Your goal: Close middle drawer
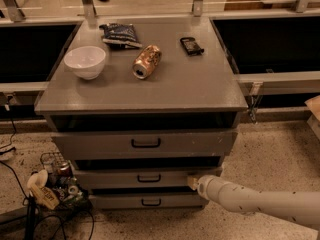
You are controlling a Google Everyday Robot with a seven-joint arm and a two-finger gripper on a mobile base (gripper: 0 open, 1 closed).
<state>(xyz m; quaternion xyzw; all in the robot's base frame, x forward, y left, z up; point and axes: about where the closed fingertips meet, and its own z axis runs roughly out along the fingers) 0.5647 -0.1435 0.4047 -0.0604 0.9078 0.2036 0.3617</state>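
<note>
White ceramic bowl [85, 61] sits at the left of the grey cabinet top [200, 89]. Next come a dark snack bag [120, 34], a gold drinks can [146, 61] lying on its side, and a small flat black object [191, 45].

Below them the middle drawer [115, 178], wide and grey with a low front and a small black bar handle [149, 178], stands slightly out. It lies between the taller top drawer [100, 145] and the bottom drawer [120, 201].

At its right end my pale gripper [192, 182] touches the front panel. How far it is parted I cannot tell, and I see nothing held in it.

Pushing this far from the handle could skew the drawer and jam it. My tip could also slide off the right edge. A hard shove might set the can rolling.
</note>
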